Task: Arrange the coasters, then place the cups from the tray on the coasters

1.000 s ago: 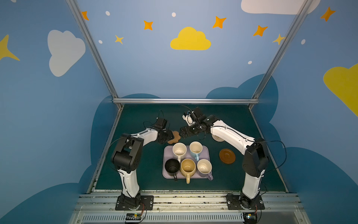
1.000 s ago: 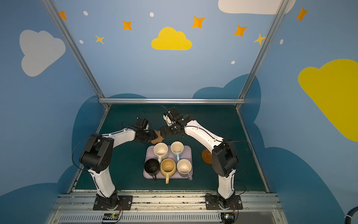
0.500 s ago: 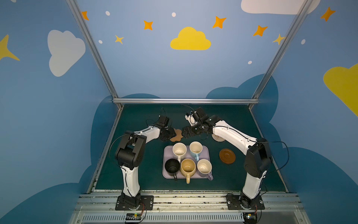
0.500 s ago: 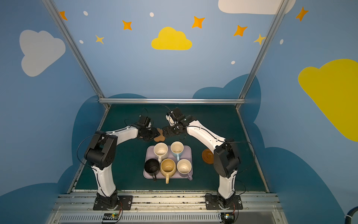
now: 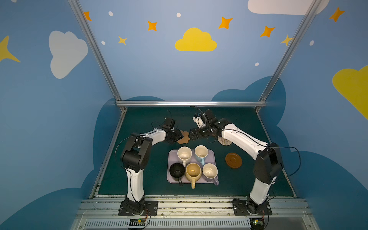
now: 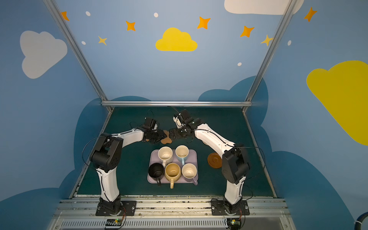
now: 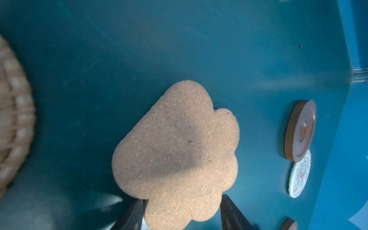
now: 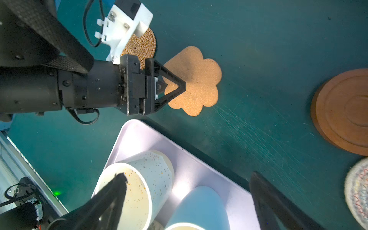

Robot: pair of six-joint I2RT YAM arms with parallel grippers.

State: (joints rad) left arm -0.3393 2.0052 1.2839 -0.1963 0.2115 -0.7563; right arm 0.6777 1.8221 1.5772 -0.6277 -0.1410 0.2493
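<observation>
Dark green tabletop (image 5: 139,169): left jaws pinch flower-shaped coaster (image 5: 184,139) near lilac tray (image 5: 172,158).

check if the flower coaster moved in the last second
Yes. In both top views the flower coaster has shifted slightly right along the far edge of the tray, with the left claw gripping it.

Left arm (image 5: 135,179), right arm (image 5: 258,189): white link shells, black joint housings, black base plates (image 5: 137,208) with silver screws, lower frame. Thin black cables (image 8: 85,23) loop. Left gripper (image 8: 182,87): black body, triangular-frame jaws, white camera bracket (image 8: 123,22).
</observation>
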